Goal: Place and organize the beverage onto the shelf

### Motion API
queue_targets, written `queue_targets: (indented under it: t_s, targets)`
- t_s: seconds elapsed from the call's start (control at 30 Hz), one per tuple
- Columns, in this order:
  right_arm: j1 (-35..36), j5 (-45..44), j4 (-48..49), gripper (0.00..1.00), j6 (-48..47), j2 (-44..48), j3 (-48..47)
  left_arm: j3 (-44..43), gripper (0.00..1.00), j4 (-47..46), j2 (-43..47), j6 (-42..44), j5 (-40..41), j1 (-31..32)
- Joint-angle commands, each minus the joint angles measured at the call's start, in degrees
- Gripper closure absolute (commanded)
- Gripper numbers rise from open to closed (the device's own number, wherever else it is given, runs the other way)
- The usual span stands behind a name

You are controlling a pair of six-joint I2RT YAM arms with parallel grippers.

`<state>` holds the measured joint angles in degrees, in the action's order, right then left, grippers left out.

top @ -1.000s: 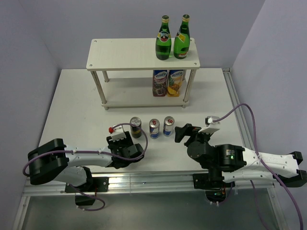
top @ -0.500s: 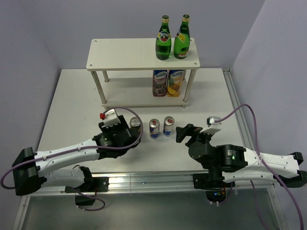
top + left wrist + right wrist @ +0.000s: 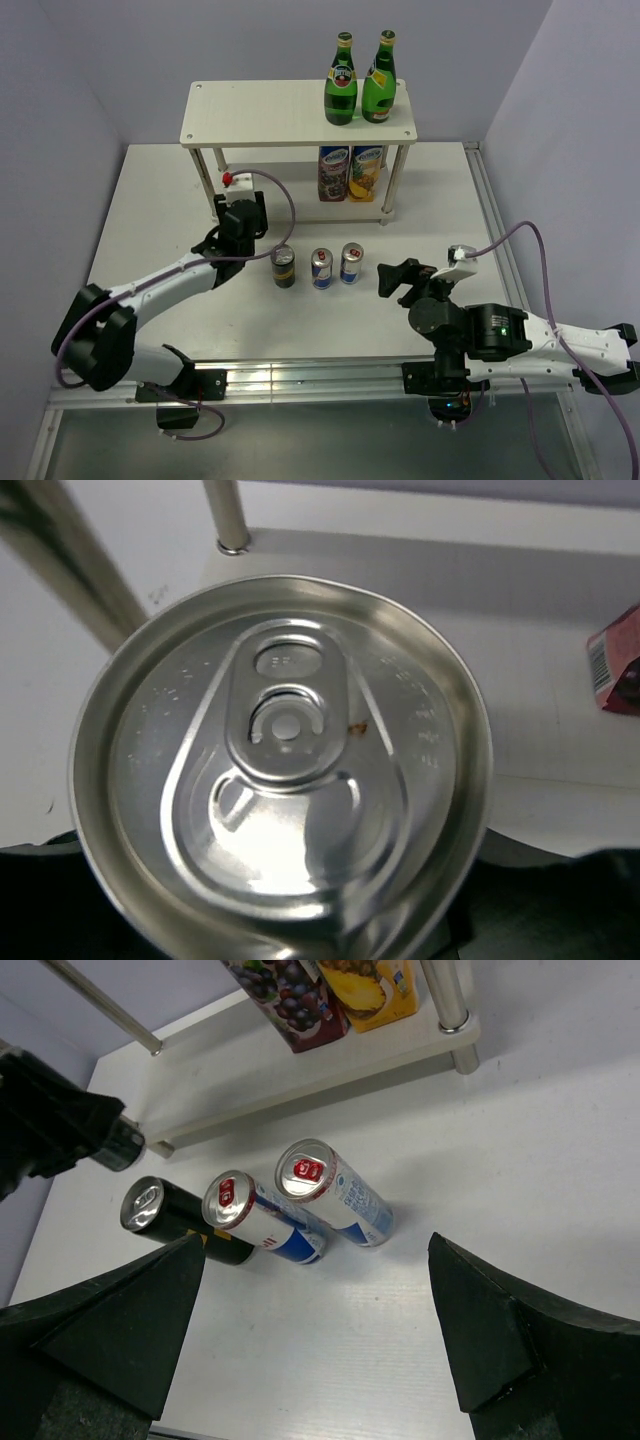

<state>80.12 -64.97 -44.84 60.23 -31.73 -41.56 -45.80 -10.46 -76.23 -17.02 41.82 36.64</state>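
Two green glass bottles (image 3: 341, 85) (image 3: 378, 82) stand on the shelf's top board (image 3: 270, 112). A dark can (image 3: 284, 268) and two blue-and-silver cans (image 3: 321, 268) (image 3: 350, 263) stand in a row on the table in front of the shelf. They also show in the right wrist view: the dark can (image 3: 175, 1222) and the blue-and-silver cans (image 3: 255, 1218) (image 3: 335, 1195). My left gripper (image 3: 240, 225) is by the shelf's front-left leg, shut on a can (image 3: 285, 770). That can's silver top and dark lower side show. My right gripper (image 3: 400, 278) is open and empty, right of the cans.
Two juice cartons (image 3: 333, 172) (image 3: 366, 172) stand on the lower board's right end (image 3: 300, 1070). Thin shelf legs (image 3: 225, 515) rise just beyond the held can. The red carton's edge (image 3: 615, 670) shows at the right of the left wrist view.
My left arm has swung forward from the near edge to the shelf's front-left leg, carrying its can. The right gripper has drifted slightly right. The standing cans have not moved.
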Motion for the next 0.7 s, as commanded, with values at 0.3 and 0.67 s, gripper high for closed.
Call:
queue_targets:
  t_s: [0.3,0.67]
  targets:
    - [0.48,-3.32,-5.0,0.0,4.9,4.04,2.89,-5.44,1.0,-22.85,-10.6,6.47,-8.16,-8.87]
    - [0.48,-4.2,-2.19,0.0,3.41,3.6,5.08,-5.52,1.0,-37.35,-20.54,4.98,-9.83,-10.54]
